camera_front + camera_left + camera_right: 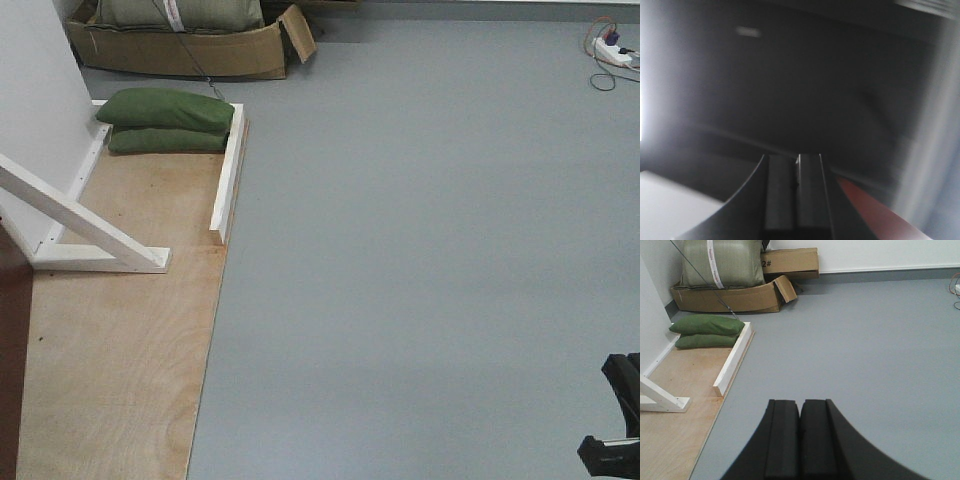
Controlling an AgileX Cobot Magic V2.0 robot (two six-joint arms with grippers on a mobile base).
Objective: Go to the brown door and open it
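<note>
Only a narrow reddish-brown strip of the brown door (10, 350) shows at the lower left edge of the front view, beside the plywood base; its handle is out of view. The left wrist view is dark and blurred, with a reddish-brown patch of the door (875, 210) at the lower right. My left gripper (796, 165) is shut with nothing between its pads. My right gripper (800, 404) is also shut and empty, held over the grey floor. A black part of the right arm (615, 420) shows at the front view's lower right corner.
A plywood base (120, 340) carries a white diagonal brace (80, 225), a white panel (35, 90), a white rail (228, 175) and green sandbags (165, 120). Cardboard boxes (190, 45) sit behind. A power strip with cables (610, 50) lies far right on the grey floor (420, 250).
</note>
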